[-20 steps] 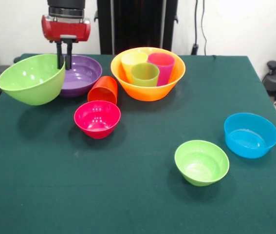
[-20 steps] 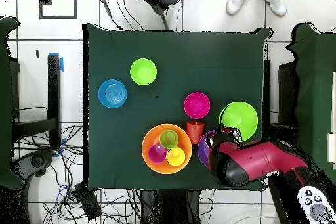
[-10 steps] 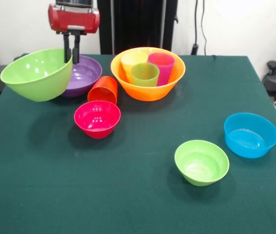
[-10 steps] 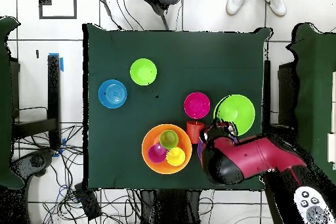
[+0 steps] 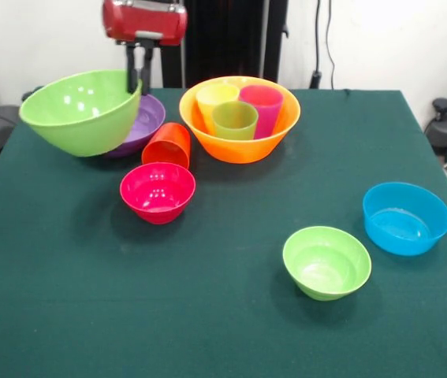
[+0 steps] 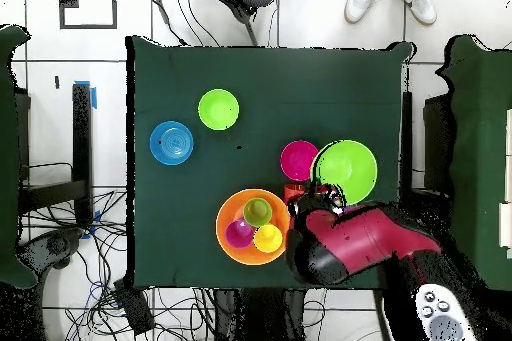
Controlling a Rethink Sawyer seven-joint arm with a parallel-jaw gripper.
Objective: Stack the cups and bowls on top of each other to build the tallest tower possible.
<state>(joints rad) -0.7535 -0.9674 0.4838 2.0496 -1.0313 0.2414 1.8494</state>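
Purple bowl (image 5: 146, 120) half-hidden behind large green bowl (image 5: 81, 110)

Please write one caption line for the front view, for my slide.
The hand lifts the large light-green bowl by its rim, near the orange bowl holding three cups.

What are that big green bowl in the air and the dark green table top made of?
The large light green bowl, pinched at its rim by the gripper, looks like glossy moulded plastic: bright highlights gleam inside it. The table top looks like matte cloth or felt, with no shine, though that is uncertain.
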